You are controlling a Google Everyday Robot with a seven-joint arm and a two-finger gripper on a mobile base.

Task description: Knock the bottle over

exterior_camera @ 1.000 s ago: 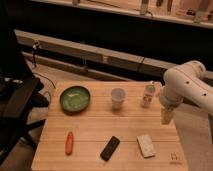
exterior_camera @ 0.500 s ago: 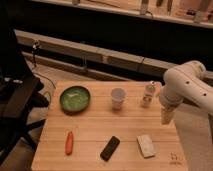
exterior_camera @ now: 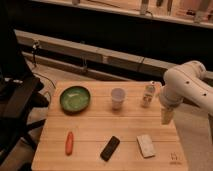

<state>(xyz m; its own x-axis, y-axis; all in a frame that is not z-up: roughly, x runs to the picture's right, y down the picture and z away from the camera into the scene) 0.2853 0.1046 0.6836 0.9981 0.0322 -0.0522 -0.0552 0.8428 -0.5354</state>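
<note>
The bottle (exterior_camera: pixel 148 95) is small, slim and whitish-clear with a pale cap. It stands upright near the far right of the wooden table (exterior_camera: pixel 100 130). A wider translucent white cup (exterior_camera: pixel 118 98) stands just left of it. My gripper (exterior_camera: pixel 166 116) hangs from the white arm (exterior_camera: pixel 187 85) at the table's right edge, to the right of the bottle and a little nearer to me, apart from it.
A green bowl (exterior_camera: pixel 75 98) sits at the far left. An orange carrot (exterior_camera: pixel 69 142), a black rectangular object (exterior_camera: pixel 110 148) and a pale sponge-like block (exterior_camera: pixel 146 145) lie along the front. A black chair (exterior_camera: pixel 15 100) stands left of the table.
</note>
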